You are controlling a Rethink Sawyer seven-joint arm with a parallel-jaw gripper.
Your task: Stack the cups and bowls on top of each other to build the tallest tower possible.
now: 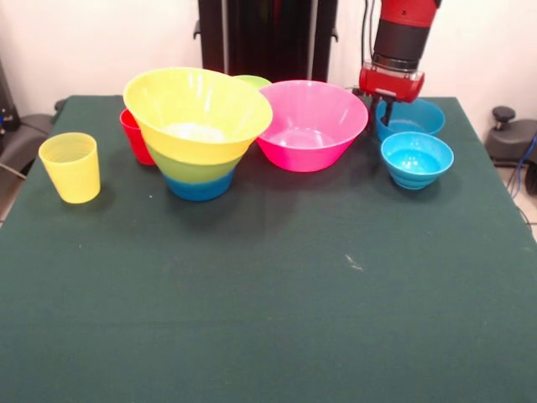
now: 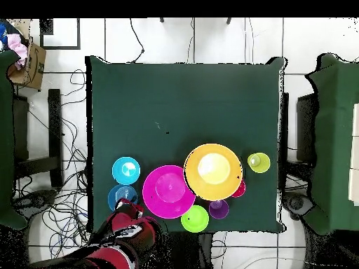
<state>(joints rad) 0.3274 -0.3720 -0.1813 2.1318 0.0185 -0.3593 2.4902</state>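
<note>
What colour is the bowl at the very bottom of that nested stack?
Blue: the bottom bowl sits under a green one, with a large yellow-orange bowl on top. The front view shows it best.

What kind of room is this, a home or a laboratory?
Probably a robotics laboratory: a robot arm stands at a table with a green cloth, loose cables lie on the tiled floor, and plastic bowls are set out as test objects.

The table (image 1: 252, 319) has lots of open green cloth on the side w/ no bowls; easy to pass there. The other side is crowded. The tower (image 1: 197, 134) is tall and touches the pink bowl (image 1: 310, 126), so no gap btwn them. Red cup (image 1: 134, 136) sits tight vs the tower. Yellow cup (image 1: 70, 166) stands apart. Two blue bowls (image 1: 416, 158) sit close together, near the pink one.
</note>
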